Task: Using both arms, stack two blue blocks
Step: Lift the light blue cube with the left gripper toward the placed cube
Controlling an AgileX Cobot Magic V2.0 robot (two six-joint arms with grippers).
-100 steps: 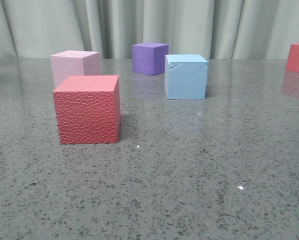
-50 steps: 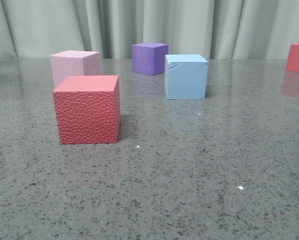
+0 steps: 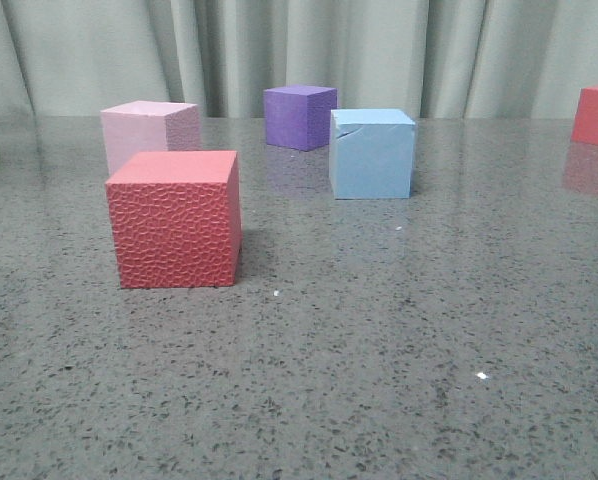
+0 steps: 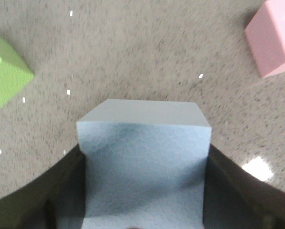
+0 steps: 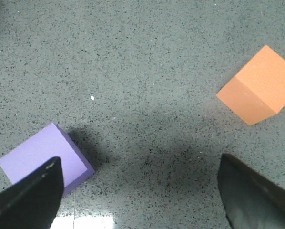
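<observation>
Left gripper: clamped on blue block, lifted for stacking | second blue block: stood on table, likely the base | right gripper: jaws apart, empty.

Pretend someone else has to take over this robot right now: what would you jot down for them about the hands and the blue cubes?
Left gripper: shut on a blue block, which sits between its fingers above the table.
Right gripper: open and empty, hovering over bare table between a purple cube and an orange cube.
The other blue block, the one with a crack near a top corner, stands on the table beside the purple cube.
Done: one block gripped.
Left: nothing is stacked yet; one blue block has to go on top of the other.
</observation>
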